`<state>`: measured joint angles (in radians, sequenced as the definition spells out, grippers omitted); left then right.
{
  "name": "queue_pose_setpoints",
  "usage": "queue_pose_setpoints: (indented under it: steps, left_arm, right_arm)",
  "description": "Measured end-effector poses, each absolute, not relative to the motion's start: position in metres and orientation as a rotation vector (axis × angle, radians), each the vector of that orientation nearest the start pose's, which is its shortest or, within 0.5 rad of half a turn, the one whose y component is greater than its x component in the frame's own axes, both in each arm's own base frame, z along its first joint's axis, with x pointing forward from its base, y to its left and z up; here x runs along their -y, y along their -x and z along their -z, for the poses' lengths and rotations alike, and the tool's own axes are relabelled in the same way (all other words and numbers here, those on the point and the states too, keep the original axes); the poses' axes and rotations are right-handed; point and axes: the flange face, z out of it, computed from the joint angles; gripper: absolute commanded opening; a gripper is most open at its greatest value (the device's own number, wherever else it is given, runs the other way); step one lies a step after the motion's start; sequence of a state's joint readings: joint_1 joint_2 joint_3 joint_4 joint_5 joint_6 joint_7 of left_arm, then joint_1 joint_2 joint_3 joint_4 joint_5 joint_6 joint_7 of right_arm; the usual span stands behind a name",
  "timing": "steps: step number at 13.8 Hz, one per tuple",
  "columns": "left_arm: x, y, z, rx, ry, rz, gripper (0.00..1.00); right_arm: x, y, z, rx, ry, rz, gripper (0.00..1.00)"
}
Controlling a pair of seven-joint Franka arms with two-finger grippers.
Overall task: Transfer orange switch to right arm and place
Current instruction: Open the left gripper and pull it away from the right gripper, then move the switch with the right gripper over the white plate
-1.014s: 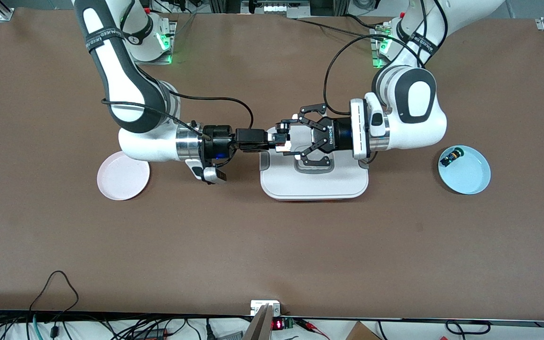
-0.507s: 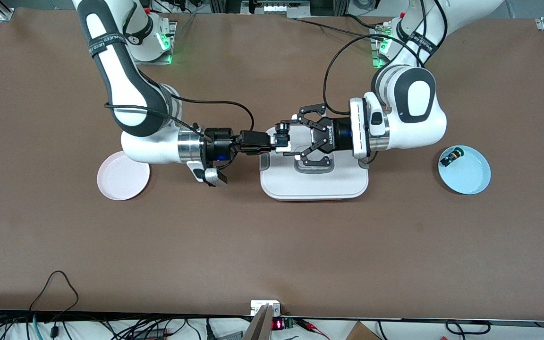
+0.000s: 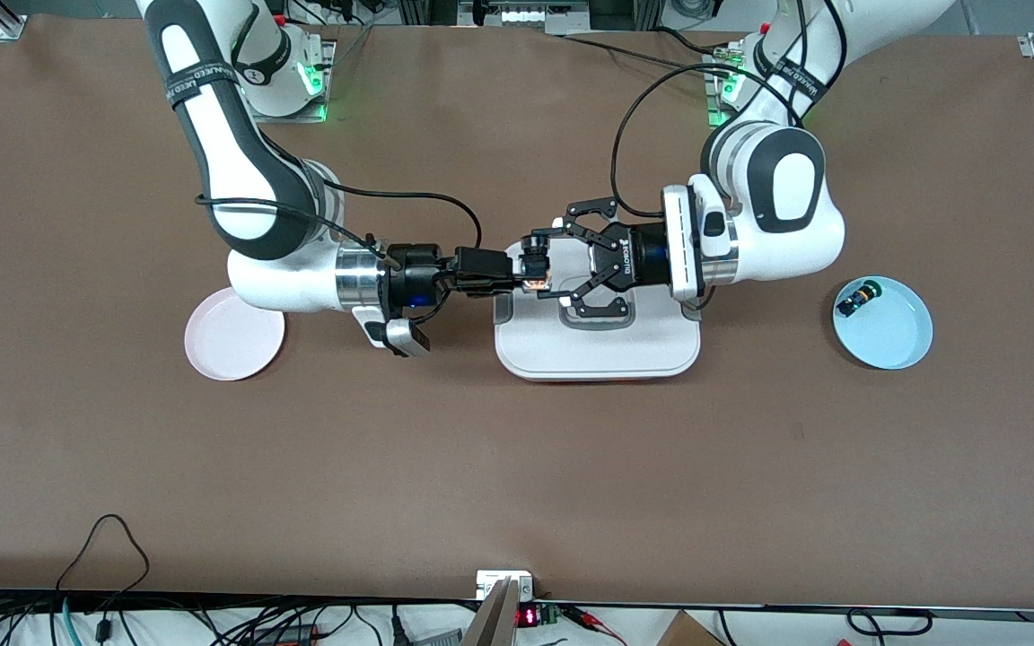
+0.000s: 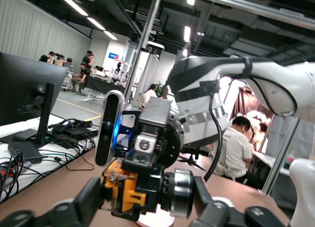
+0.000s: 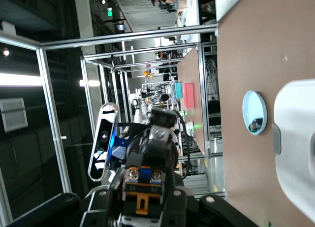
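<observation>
You have a wide brown table carrying three things. A white rounded-corner rectangular tray lies near its middle. A round pale pink plate rests toward the right arm's end. A round light blue plate sits toward the left arm's end, well apart from the tray.

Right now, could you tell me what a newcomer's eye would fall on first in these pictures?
The two arms meeting mid-table: the left hand and the right hand come together over the edge of the white tray, with the tiny orange switch between them. After that, the pink plate at the right arm's end and the blue plate, holding a small green-capped part, at the left arm's end.
</observation>
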<state>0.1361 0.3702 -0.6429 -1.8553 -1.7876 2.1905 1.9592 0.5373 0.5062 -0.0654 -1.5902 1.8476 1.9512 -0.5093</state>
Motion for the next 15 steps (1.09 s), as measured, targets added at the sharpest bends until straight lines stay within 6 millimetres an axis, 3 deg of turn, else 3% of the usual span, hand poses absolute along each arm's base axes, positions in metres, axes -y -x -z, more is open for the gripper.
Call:
queue_pose_setpoints:
  steps: [3,5,9,11,15]
  left_arm:
    - [0.308,-0.578,-0.405,0.835,-1.453,-1.071,1.00]
    - [0.284,-0.589,-0.405,0.814,-1.478,-1.101,1.00]
    - [0.178,-0.628,-0.396,0.884,-1.620,-1.185,1.00]
    - [0.120,-0.641,-0.387,0.927,-1.697,-1.236,1.00]
    - [0.029,-0.646,-0.363,1.287,-1.834,-1.265,1.00]
  right_arm:
    - [-0.388,-0.603,-0.398,-0.007,1.571,-0.023,0.18]
    - [-0.387,-0.605,-0.396,0.001,1.572,-0.011,0.16]
    - [-0.368,-0.613,-0.392,0.071,1.641,0.035,0.16]
    - [-0.345,-0.622,-0.389,0.128,1.711,0.046,0.16]
    - [-0.285,-0.637,-0.392,0.273,1.844,0.022,0.16]
